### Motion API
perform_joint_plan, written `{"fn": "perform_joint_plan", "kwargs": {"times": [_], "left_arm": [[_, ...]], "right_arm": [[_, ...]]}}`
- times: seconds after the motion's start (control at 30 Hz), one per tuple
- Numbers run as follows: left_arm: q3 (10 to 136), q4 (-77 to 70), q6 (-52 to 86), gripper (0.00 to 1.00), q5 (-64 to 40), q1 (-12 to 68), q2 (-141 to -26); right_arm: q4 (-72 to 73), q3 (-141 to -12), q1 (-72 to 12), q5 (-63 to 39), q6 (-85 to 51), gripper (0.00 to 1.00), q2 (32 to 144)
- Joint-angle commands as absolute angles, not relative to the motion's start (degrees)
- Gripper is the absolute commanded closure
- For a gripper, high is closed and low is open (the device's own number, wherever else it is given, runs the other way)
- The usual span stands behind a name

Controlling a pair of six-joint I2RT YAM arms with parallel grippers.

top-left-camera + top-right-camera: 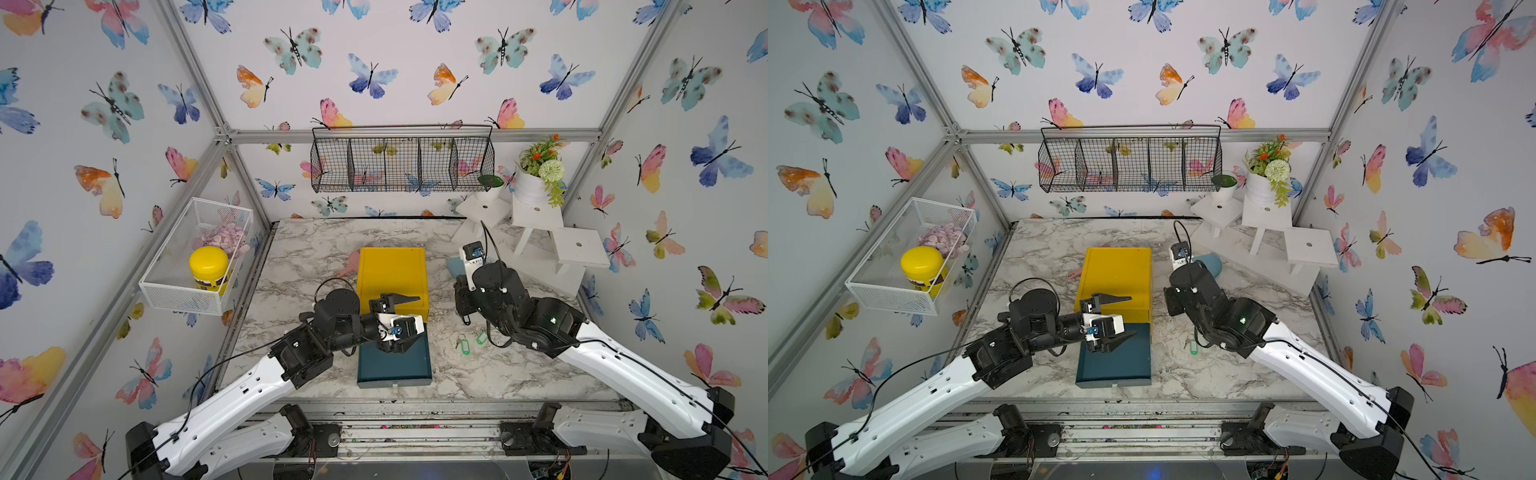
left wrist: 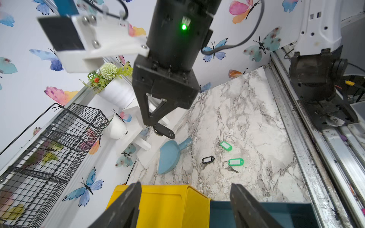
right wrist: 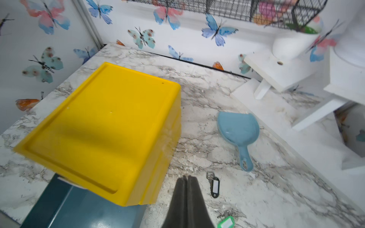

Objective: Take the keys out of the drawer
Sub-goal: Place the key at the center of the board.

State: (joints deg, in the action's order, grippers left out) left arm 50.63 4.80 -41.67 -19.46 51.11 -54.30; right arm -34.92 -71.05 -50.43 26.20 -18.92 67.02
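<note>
Most of the job looks done. Three keys (image 1: 465, 347) lie out on the bench (image 1: 498, 374), just right of the pulled-out teal drawer (image 1: 395, 370) and somewhat nearer the front edge than the back. They are a black-tagged key (image 3: 214, 186) and, a little further toward the front, a green-tagged key (image 2: 226, 146) and a second green-tagged key (image 2: 235, 162).

A fourth, the dark-tagged key (image 2: 166, 132), is off the bench. The right fingers (image 3: 189, 197) are clenched on its ring end, and it hangs over the bench to the right of the yellow cabinet (image 1: 392, 270). Its tag is black or very dark blue; I cannot tell which.

The left fingers (image 2: 126, 207) are spread wide and grasp nothing, hovering over the drawer where it meets the cabinet.

What is left, as I judge it, is to set the held key down beside the others. The part of the drawer floor that shows is bare, but the left arm hides the rest, so whether any key remains inside cannot be told.

The black-tagged key lies with its long axis roughly front to back, metal blade toward the back edge and tag toward the front. Both green tags run roughly the same way, with the one nearer the right edge skewed. The held tag slants down and away from the fingertips.
</note>
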Motion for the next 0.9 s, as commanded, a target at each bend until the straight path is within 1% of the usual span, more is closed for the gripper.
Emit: {"fn": "perform_joint_plan", "kwargs": {"times": [0.0, 0.07, 0.2, 0.43, 0.67, 0.87], "left_arm": [[52.55, 0.59, -38.33, 0.23, -21.13, 51.66, -57.83], [53.29, 0.12, -37.24, 0.24, -21.04, 51.96, -59.99], [54.21, 0.13, -36.62, 0.24, -21.07, 53.12, -63.28], [56.48, 2.42, -34.59, 0.23, -21.05, 53.75, -67.68], [58.16, 3.96, -35.33, 0.23, -21.03, 53.96, -69.63], [60.23, 2.59, -31.2, 0.23, -20.45, 53.96, -72.44]], "right_arm": [[-39.68, -68.42, -44.85, 17.52, -21.0, 0.98, 68.17], [-38.75, -66.52, -42.65, 14.46, -21.01, 0.98, 68.92], [-36.91, -62.5, -39.26, 12.13, -23.72, 0.98, 71.21], [-28.6, -55.31, -36.85, 12.69, -29.4, 0.98, 73.46], [-27.36, -53.96, -35.36, 12.14, -30.76, 0.98, 77.61], [-27.25, -53.42, -33.95, 10.75, -29.66, 0.98, 79.87]]}}
